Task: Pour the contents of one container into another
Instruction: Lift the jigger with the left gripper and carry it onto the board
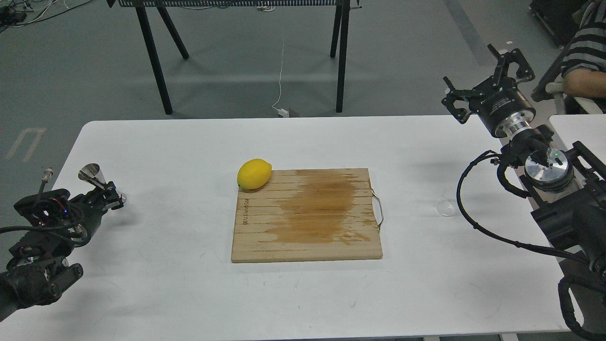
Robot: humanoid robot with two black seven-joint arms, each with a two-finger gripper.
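Left claw [106, 196] gripping jigger [94, 176], axis tilted up-left

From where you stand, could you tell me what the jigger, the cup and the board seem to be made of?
Jigger: polished metal, probably steel; bright mirror-like sheen.
Cup: clear glass or plastic, hard to tell; the table shows through it.
Board: unfinished-looking wood in joined strips, with a darker, damp-looking patch across the middle.

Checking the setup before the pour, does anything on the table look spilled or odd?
Yes. The wooden cutting board has a large dark patch that looks wet across its middle. The lemon sits half off the board's far left corner.
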